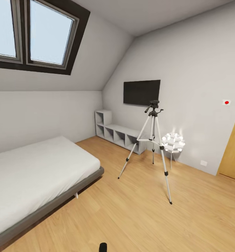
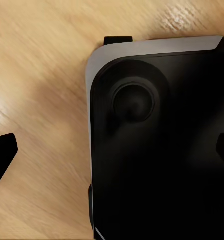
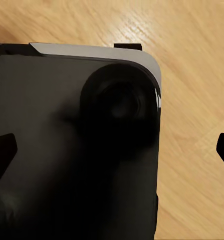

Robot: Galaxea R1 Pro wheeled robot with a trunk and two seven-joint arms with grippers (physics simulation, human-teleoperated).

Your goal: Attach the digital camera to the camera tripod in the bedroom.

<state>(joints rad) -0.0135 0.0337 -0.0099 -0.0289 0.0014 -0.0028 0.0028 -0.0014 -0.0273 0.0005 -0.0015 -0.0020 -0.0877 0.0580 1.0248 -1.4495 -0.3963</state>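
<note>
Bedroom wooden floor (image 1: 138,213), camera tripod (image 1: 152,140) upright near grey shelf (image 1: 117,134), both arms' jaws spread, gripping nothing

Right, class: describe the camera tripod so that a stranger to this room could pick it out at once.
Find the black TV on the far wall. Standing on the wooden floor just in front of it is the camera tripod. Unlike the low white ball-cluster lamp beside it, it is tall, with three spread silver legs and a black head on top.

head view faces the bedroom; both wrist views look down on floor (image 2: 41,75).
</note>
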